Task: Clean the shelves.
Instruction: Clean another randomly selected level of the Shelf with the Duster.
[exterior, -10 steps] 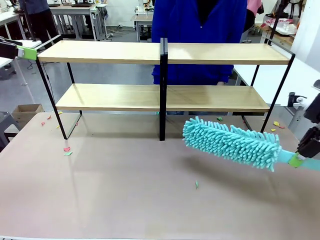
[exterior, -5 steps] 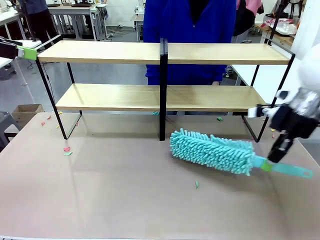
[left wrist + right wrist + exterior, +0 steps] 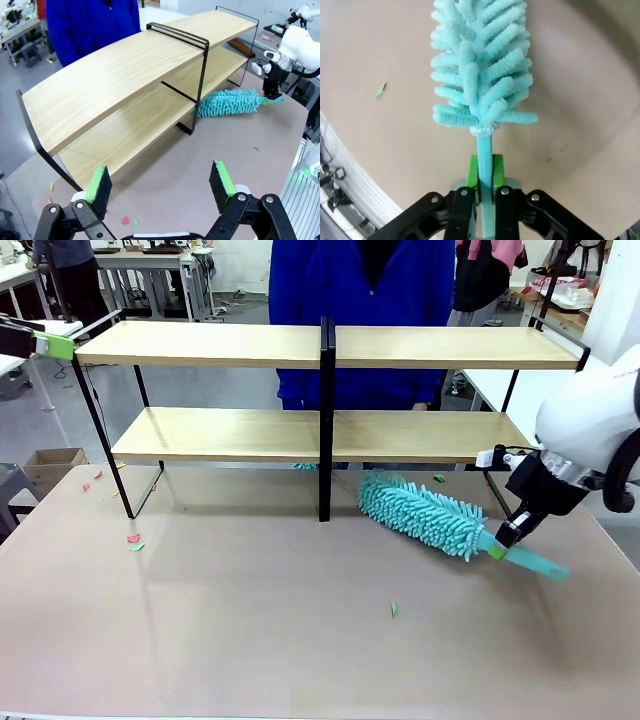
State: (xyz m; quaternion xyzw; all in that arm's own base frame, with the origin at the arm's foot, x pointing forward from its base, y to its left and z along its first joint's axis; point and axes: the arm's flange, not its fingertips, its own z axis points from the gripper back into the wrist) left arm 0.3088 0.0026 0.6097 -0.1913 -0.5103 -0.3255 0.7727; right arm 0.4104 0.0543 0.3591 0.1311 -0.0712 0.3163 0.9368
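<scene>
The shelves (image 3: 325, 390) run lengthwise along the table's (image 3: 250, 640) far edge. The right gripper (image 3: 497, 549), near the right edge, is clamped tight on a teal duster's (image 3: 425, 515) handle; its fluffy head points at the rack's centre post, just under the lower board.

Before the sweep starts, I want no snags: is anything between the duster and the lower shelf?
Nothing visible. The duster, gripped by the right end effector, has its fluffy tip at the lower board's front edge, right of the black centre post.
</scene>
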